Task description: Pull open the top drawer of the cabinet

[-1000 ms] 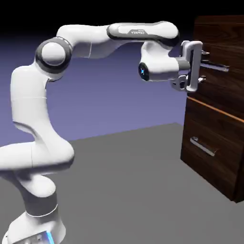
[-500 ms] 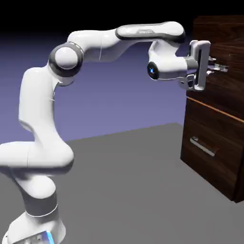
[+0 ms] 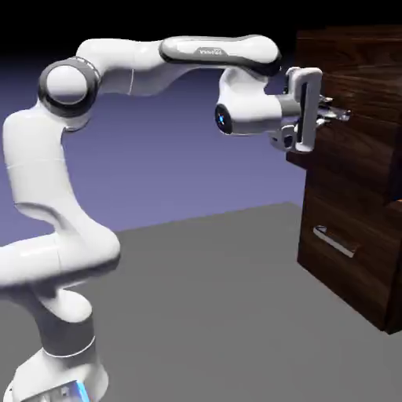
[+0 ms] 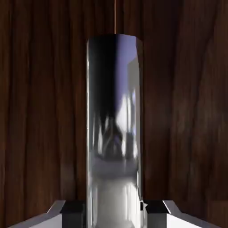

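Grey floor [image 3: 196,306] (cabinet [image 3: 345,212] seemingly atop).

Top drawer [image 3: 357,129]: dark walnut, jutting from cabinet [image 3: 345,212].

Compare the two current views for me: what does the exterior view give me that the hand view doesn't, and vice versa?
Only the exterior view shows the lower drawer's handle, the grey floor and the top drawer standing out from the cabinet.

Only the hand view shows clearly the gripper's dark pads on either side of the top drawer's handle, and the reflections along its metal.

Both show dark wood grain and the gripper at that top handle.
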